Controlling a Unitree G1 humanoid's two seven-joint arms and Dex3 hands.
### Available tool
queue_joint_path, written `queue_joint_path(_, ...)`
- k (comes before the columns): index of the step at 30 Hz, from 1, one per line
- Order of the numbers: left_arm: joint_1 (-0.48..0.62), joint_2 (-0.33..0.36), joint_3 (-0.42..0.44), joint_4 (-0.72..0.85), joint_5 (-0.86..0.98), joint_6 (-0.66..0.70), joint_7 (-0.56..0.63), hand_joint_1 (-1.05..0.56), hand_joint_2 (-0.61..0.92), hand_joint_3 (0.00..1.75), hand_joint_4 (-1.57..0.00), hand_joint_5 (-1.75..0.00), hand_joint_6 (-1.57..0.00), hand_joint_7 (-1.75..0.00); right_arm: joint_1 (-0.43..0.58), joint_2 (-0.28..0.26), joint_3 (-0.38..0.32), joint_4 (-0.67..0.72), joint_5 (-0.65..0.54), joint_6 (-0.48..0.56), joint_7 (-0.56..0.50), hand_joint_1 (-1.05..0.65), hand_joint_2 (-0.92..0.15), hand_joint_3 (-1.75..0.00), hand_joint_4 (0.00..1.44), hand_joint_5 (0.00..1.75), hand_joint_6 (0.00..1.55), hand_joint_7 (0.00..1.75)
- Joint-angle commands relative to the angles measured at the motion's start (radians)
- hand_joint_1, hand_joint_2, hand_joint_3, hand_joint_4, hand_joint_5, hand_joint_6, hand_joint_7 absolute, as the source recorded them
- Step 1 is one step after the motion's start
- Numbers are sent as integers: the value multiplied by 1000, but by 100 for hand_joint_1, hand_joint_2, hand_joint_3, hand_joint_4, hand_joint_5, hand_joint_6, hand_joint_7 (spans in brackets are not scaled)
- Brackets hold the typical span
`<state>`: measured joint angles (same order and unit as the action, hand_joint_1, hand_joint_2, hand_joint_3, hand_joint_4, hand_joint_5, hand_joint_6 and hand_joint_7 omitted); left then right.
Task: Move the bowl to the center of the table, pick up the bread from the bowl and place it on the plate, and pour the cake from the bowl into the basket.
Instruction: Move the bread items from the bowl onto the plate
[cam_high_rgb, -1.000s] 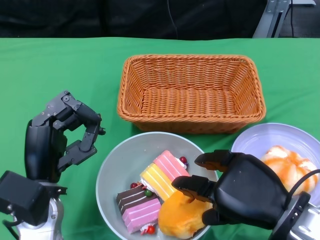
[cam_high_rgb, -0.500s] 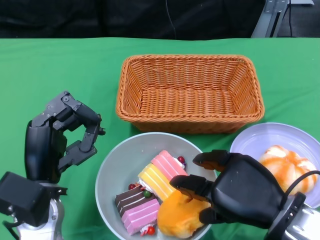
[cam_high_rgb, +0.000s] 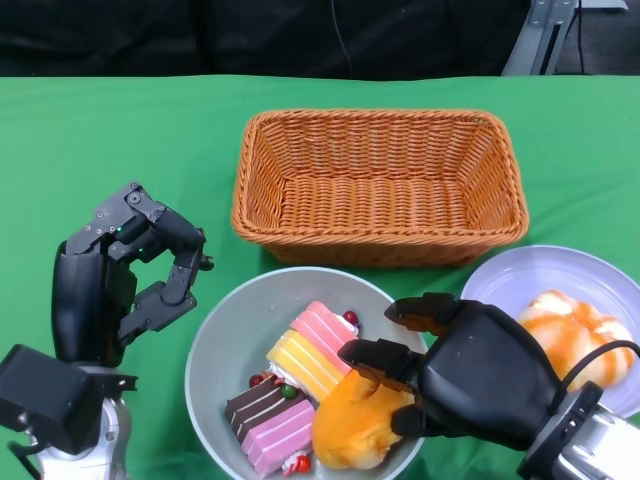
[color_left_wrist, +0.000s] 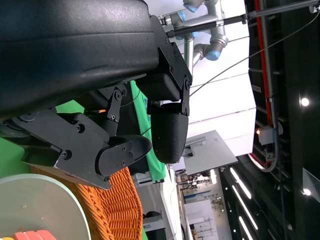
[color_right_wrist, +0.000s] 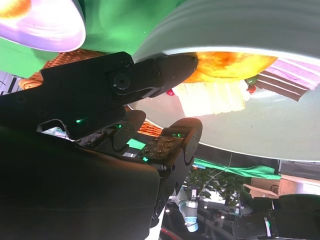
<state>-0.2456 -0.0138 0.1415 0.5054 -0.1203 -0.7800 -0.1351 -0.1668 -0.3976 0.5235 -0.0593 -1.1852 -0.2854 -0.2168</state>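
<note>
As my right robot hand (cam_high_rgb: 470, 385) reaches for the orange bread roll (cam_high_rgb: 355, 430), the grey round bowl (cam_high_rgb: 225, 345) has slid slightly; my left robot hand (cam_high_rgb: 115, 285) hangs empty, fingers curled.

Basket (cam_high_rgb: 380, 185) interior open (seemingly unobstructed)

From my head, even overhead light falls sharp on the bench (cam_high_rgb: 120, 130), with soft shadows. My wrist views are dark up close, with glaring ceiling lights (color_left_wrist: 305, 102) behind.
</note>
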Motion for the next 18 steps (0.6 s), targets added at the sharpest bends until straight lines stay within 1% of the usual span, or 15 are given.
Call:
queue_joint_path(1, 13, 8, 3, -5, 5, 1, 13, -6, 71, 85, -77, -155, -74, -141, -10, -2, 8, 33, 3, 4, -14, -74, -92, -8, 72, 2, 64, 1)
queue_joint_path(5, 14, 6, 1, -8, -3, 2, 6, -5, 72, 84, -77, -156, -74, -141, -19, 9, 15, 47, -6, 18, -36, -73, -92, -8, 72, 2, 64, 1)
queue_joint_path(9, 14, 7, -1, -7, -4, 1, 6, -5, 72, 84, -76, -157, -73, -142, -22, 7, 21, 51, -6, 25, -42, -73, -92, -7, 72, 2, 64, 1)
queue_joint_path(12, 9, 11, -1, 5, -6, -11, -1, -5, 72, 83, -76, -157, -73, -141, -30, 20, 27, 76, -11, 36, -56, -72, -92, -6, 72, 2, 65, 1)
queue_joint_path(15, 11, 10, -1, 3, -3, -9, 2, -6, 72, 82, -76, -156, -73, -141, -43, 31, 28, 103, -1, 36, -88, -70, -92, -5, 73, 3, 65, 1)
queue_joint_path(18, 10, 12, -1, 6, 6, -14, 7, -6, 73, 82, -76, -156, -73, -141, -53, 41, 30, 127, 0, 38, -125, -70, -92, -3, 77, 4, 66, 1)
